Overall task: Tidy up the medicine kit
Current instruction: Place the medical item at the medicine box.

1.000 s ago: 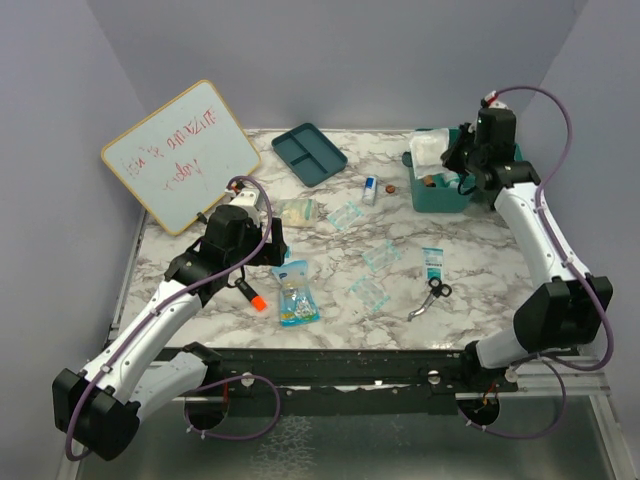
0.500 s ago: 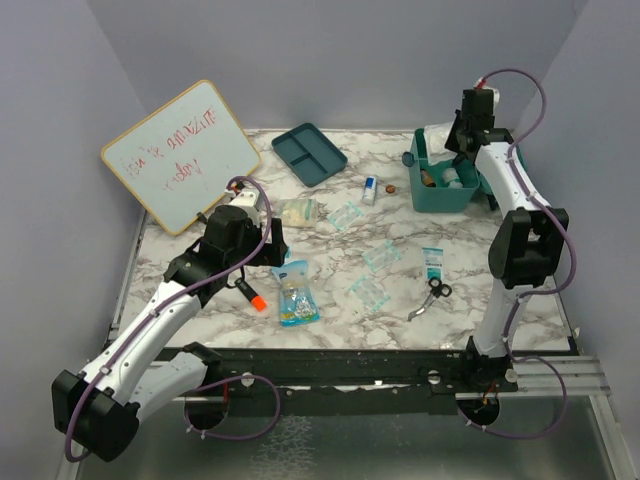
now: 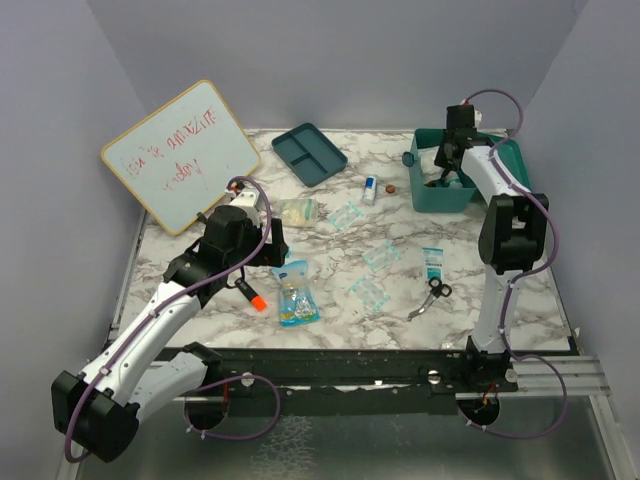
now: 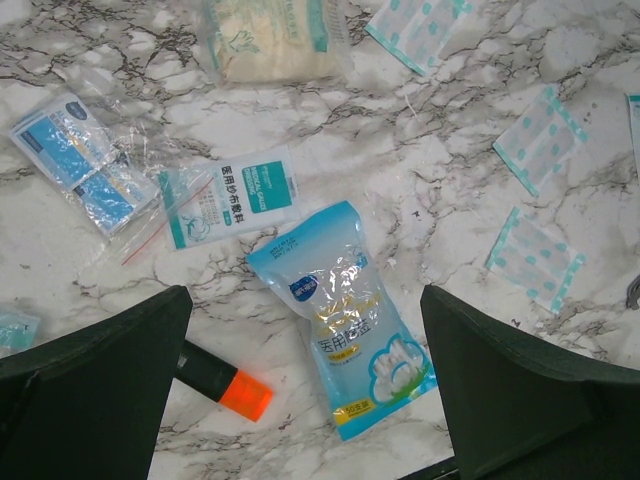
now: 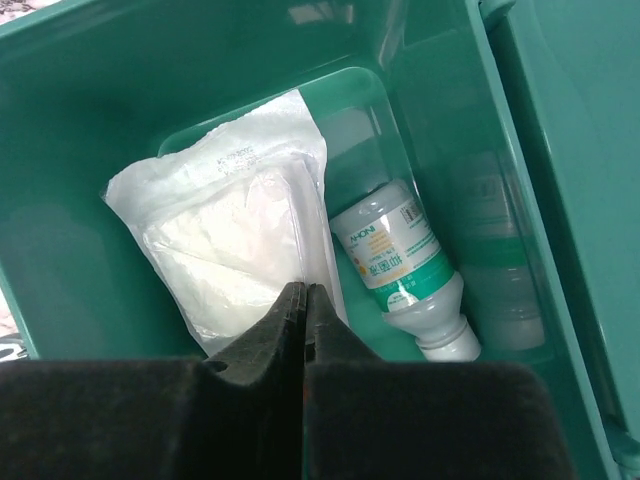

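The right arm reaches from the near edge up the right side to the far right corner, its forearm tipped down so the right hand points into the medicine kit, which sits open near the far right edge of the surface. The fingers of this hand are pressed together with only a hairline between them, their tips over the near edge of a white gauze packet. Whether they pinch its wrapper cannot be told. The smooth teal walls stand close on both sides of the hand. Beside the packet lies a clear plastic bottle with a green label and a white cap.

The left arm stretches low across the left half, and the left hand hangs above the marbled surface, fingers spread wide with nothing between them. Below it lie a glossy blue pouch, an orange-capped marker and dotted plaster strips, with bare marble between them.
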### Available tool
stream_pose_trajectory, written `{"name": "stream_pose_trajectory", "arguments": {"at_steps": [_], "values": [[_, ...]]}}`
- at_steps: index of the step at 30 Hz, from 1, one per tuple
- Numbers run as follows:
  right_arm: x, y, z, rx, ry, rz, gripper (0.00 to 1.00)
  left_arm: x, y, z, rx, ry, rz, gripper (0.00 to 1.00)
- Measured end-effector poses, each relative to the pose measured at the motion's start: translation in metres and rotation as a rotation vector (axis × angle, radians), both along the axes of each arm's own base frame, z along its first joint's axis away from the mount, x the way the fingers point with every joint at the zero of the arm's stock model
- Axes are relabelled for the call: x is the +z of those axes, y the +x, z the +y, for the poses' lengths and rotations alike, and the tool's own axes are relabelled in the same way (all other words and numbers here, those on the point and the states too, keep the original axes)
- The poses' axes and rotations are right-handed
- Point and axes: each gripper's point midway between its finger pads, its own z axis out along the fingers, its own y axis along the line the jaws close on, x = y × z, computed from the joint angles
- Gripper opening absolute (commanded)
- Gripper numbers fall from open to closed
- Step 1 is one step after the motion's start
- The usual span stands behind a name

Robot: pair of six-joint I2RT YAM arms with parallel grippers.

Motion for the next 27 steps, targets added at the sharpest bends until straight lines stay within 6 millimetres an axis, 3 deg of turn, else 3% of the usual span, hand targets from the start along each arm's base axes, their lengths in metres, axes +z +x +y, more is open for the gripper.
{"name": "stream_pose_trajectory", "arguments": {"at_steps": [8,16,19,27], "values": [[-0.009,-0.002,-0.001,-0.010,-0.001,0.027,0.26,0.003,-0.001,0.000,0.000,-0.005,-0.008,0.99],[-0.003,-0.009,-0.001,-0.005,-0.001,0.043,0.35,0.005,-0.001,0.001,-0.001,-0.008,-0.015,0.99],[0.017,-0.015,0.005,0.025,0.024,0.020,0.38,0.004,-0.001,0.001,-0.001,-0.007,-0.013,0.99],[0.109,-0.044,0.032,0.143,0.138,-0.142,0.42,0.002,-0.002,0.001,-0.002,-0.003,-0.012,0.99]]}}
